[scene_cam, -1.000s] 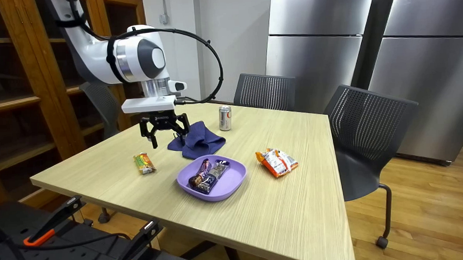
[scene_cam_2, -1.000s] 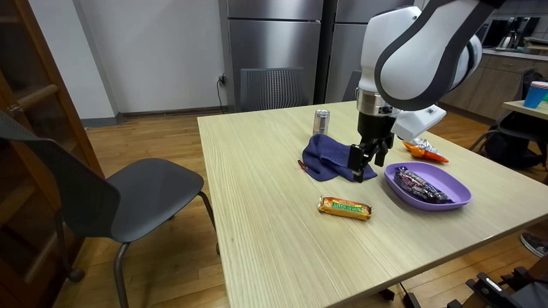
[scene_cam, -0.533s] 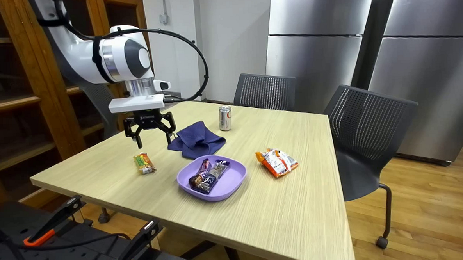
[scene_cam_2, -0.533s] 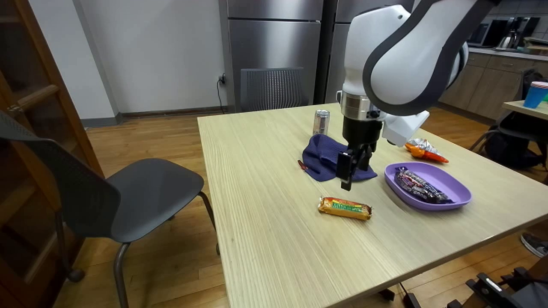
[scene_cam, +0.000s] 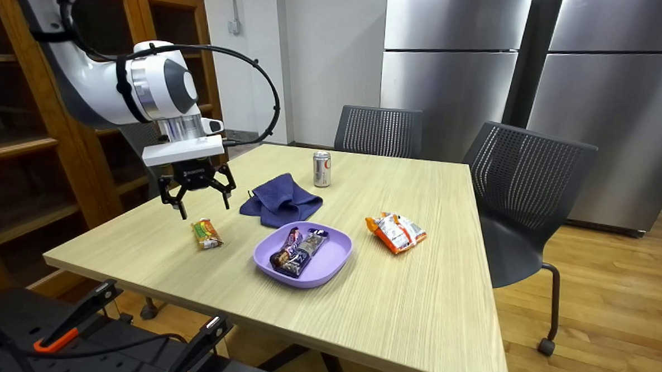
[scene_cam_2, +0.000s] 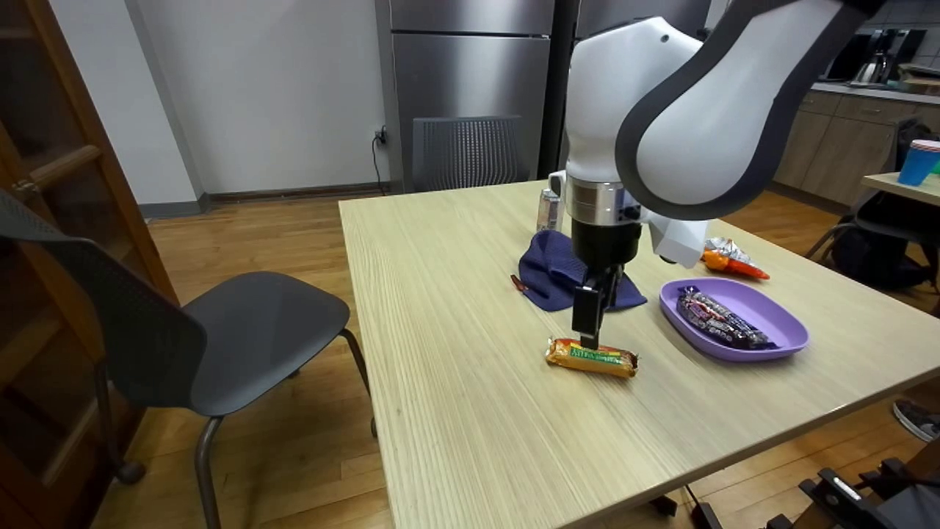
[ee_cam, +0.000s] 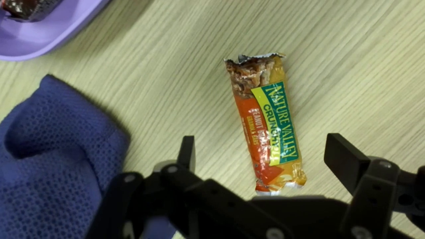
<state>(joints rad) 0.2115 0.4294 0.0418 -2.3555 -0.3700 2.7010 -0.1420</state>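
A granola bar in an orange, yellow and green wrapper [ee_cam: 265,126] lies flat on the table, also seen in both exterior views [scene_cam: 207,234] [scene_cam_2: 580,358]. Above it hangs my gripper [scene_cam: 205,212], pointing down with its jaws spread wide and nothing held. In the wrist view the fingers [ee_cam: 347,159] stand on either side of the bar's lower half, apart from it. Beside the bar rests a crumpled dark blue cloth [ee_cam: 49,172]. A purple plate [scene_cam: 337,255] carries two dark-wrapped bars [scene_cam: 297,253]; its rim [ee_cam: 63,38] shows at the wrist view's upper left.
A silver can [scene_cam: 322,169] stands behind the cloth, partly covered by the arm in an exterior view [scene_cam_2: 547,211]. An orange and white packet [scene_cam: 396,232] lies past the plate. Something small and reddish [scene_cam_2: 518,283] pokes out by the cloth. Chairs [scene_cam: 527,194] surround the table.
My gripper has travelled from beside the blue cloth to over the granola bar, with its jaws open throughout. The things on the table have not moved.
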